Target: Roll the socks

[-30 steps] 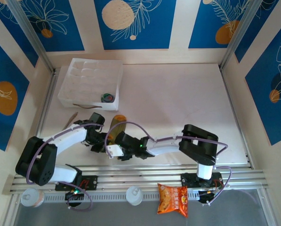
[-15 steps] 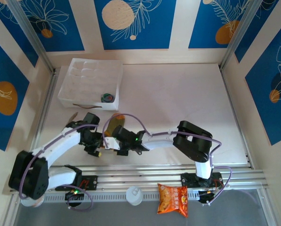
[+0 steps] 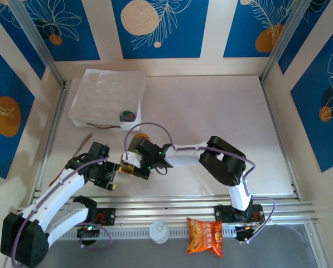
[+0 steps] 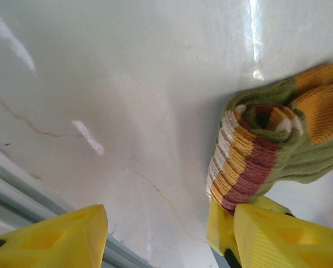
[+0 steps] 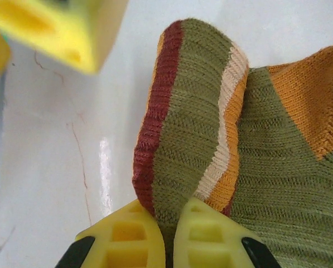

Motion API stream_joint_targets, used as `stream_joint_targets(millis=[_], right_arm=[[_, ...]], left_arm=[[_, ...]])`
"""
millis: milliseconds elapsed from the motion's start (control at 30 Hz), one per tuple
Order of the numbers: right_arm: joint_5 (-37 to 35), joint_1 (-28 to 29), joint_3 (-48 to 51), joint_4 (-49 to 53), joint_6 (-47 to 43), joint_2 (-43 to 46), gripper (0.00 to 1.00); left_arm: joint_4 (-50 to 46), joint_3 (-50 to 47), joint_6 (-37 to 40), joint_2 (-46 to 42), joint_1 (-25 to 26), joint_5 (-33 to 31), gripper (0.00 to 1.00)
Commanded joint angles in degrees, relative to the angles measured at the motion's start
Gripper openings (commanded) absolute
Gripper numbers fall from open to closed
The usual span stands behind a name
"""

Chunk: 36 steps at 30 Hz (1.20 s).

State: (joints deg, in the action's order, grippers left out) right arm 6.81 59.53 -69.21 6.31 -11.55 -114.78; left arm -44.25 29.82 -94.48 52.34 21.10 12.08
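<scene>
I'm watching the white tabletop (image 3: 211, 123) first. It is looking glossy and slick, with hairline scratches, so the roll could be sliding rather than turning if I push it along. The olive-brown sock (image 5: 199, 139) is lying near the front edge, between the two arms, with its striped cuff folded over into a loose first turn. It is soft, springy ribbed knit, so I'm expecting that turn to unwind the moment the pinch eases. The right gripper (image 5: 165, 215) is squeezing only the cuff's edge between its yellow plastic fingers, a thin bite that may slip off. The left gripper (image 4: 169, 218) is standing spread wide and holding nothing, one finger just beside the roll. Closing it carelessly risks snagging the fold.
</scene>
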Motion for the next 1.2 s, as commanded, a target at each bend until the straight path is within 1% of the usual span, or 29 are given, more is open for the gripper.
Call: stream_joint_targets(millis=[0,100,267,400,533,667,767,833,933,967,1033,1100,1167], right_arm=[[6.5,-2.0,2.2,16.7,3.7,-8.1,0.00],[10.7,-4.1,0.2,19.2,5.3,-10.0,0.00],[16.4,-7.5,-2.3,21.9,8.1,-12.7,0.00],[22.2,-10.1,-4.7,24.3,10.2,-14.9,0.00],[25.3,-11.7,-6.9,26.3,11.9,-16.7,0.00],[27.1,-13.1,-7.8,26.7,13.5,-17.7,0.00],[26.4,-12.9,-8.7,27.5,12.7,-17.5,0.00],[25.5,-12.6,-9.3,27.9,11.3,-16.9,0.02],[22.5,-11.2,-8.1,25.3,8.1,-13.3,0.15],[21.0,-10.7,-6.5,23.2,7.1,-11.0,0.19],[18.7,-9.7,-2.6,17.0,5.4,-5.8,0.24],[14.9,-8.8,3.5,8.1,4.3,0.7,0.29],[8.8,-7.4,11.0,-2.8,2.7,8.4,0.36]], left_arm=[[9.8,-1.0,1.8,2.8,-0.5,3.7,0.59],[12.1,0.0,4.3,6.1,-0.5,4.3,0.58],[14.8,0.0,6.5,10.8,-0.5,5.2,0.53],[14.6,-0.2,7.3,11.1,-0.5,4.2,0.52],[18.6,-2.2,7.5,10.9,-0.5,3.4,0.51],[21.2,-3.4,8.5,16.2,-0.4,4.0,0.50],[20.4,-3.8,9.3,20.1,-0.4,3.0,0.48],[16.8,-4.0,8.4,21.8,-0.4,1.8,0.42],[13.5,-4.6,6.8,22.8,-0.4,1.5,0.38],[12.6,-4.5,6.8,22.9,-0.4,1.3,0.37],[10.9,-4.0,6.9,23.1,-0.5,0.7,0.36],[10.2,-3.8,6.5,23.5,-0.4,0.7,0.34],[10.5,-3.9,5.7,24.3,-0.4,1.3,0.34]])
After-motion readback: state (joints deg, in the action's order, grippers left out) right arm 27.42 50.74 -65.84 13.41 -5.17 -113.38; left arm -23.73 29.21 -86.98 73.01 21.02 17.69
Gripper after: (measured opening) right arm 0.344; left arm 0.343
